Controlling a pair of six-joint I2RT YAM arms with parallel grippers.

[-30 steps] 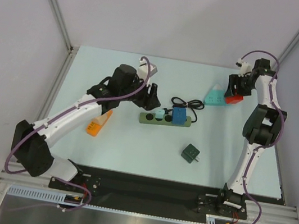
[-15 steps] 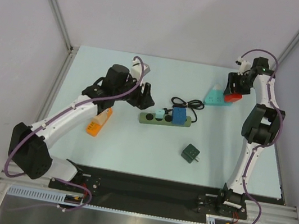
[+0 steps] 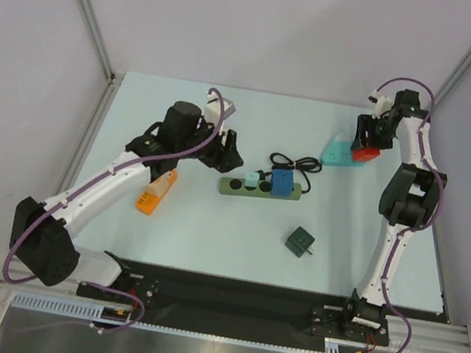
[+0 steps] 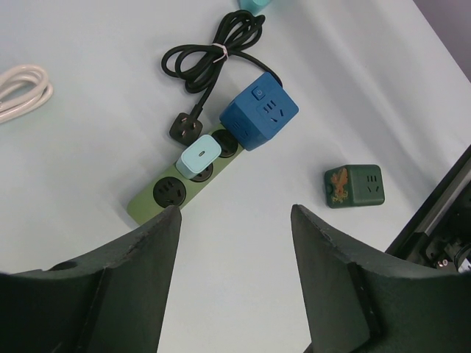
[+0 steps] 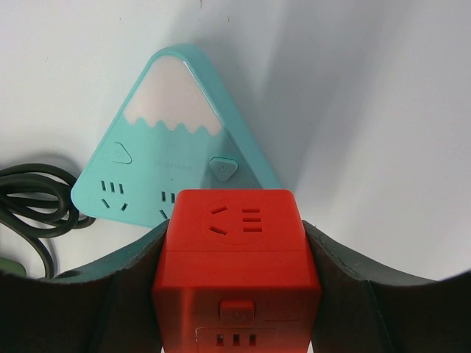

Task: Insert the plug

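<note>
Far left I see an orange block (image 3: 153, 194) lying on the bench (image 3: 208, 235), partly under the left arm; left gripper (image 4: 235, 220) hangs above the bench with its fingers spread and nothing between them, near the left end of the green power strip (image 4: 151, 206). The strip lies flat; its leftmost socket is free; next to that sits a pale blue charger (image 4: 196, 156), then a blue cube adapter (image 4: 259, 110), both plugged in. The strip's black cord (image 4: 213, 55) is coiled and tied just behind it, with its black plug (image 4: 185, 129) loose on the bench beside the strip. A dark green cube adapter (image 3: 301, 241) sits alone nearer the arm bases, apart from the strip. Further right, a teal mountain-shaped socket block (image 5: 173, 147) lies flat near the far edge. Right gripper (image 3: 368, 144) is pinching the red cube plug (image 5: 235, 257) between both fingers, socket face up towards the wrist camera; the plug is at the socket block's right-hand edge; I can't tell whether the two touch.
</note>
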